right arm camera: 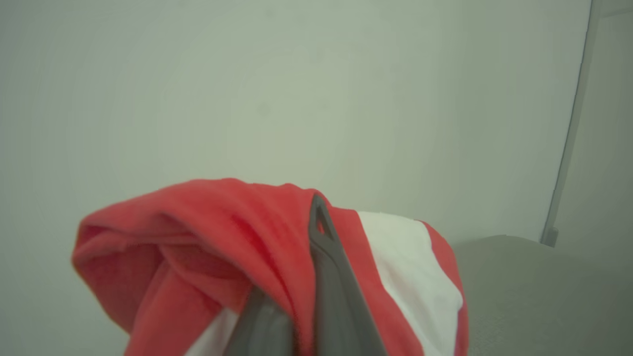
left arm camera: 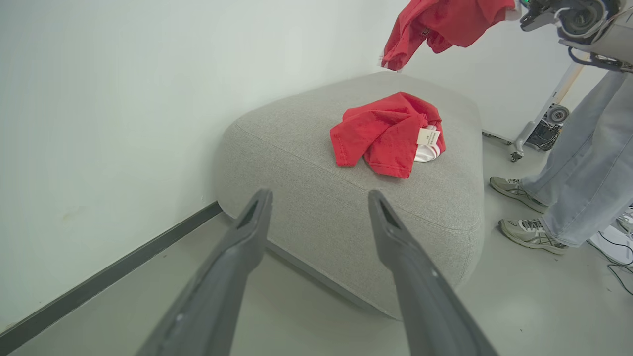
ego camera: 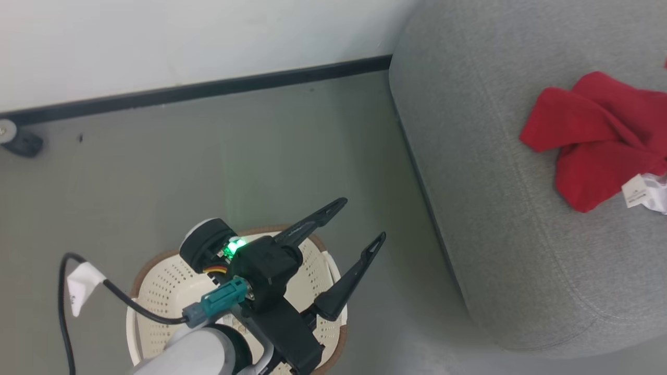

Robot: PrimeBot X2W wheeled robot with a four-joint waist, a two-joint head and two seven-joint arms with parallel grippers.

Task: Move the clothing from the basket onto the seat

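Your crumpled red garment [ego camera: 589, 140] lies on the seat [ego camera: 495, 208] at the right edge of the head view. Its long axis runs from upper left to lower right, ending in a white label and a bit of white cloth. In the left wrist view the same heap [left arm camera: 381, 136] sits at centre on the seat's top [left arm camera: 306, 198], with the label end pointing right.

The second red garment [left arm camera: 445, 24] hangs at the top of that view, above the seat's far side, trailing down to the left. In the right wrist view its folds [right arm camera: 212, 232] drape over the right tool [right arm camera: 296, 296], whose fingers are closed on it. A white panel shows to the right of the fingers and the seat [right arm camera: 519, 277] sits at lower right.

Your left tool [ego camera: 363, 219] is spread wide and holds nothing. It hovers over the basket [ego camera: 161, 291] at the lower left of the head view, fingers pointing to the upper right, and the arm covers much of the basket. From its own camera, the left tool [left arm camera: 319, 195] aims at the seat's near corner, well short of the heap.

A person's legs [left arm camera: 583, 163] stand just right of the seat, with a wheeled stand [left arm camera: 544, 123] behind them. A dark skirting board [ego camera: 208, 91] runs along the wall.
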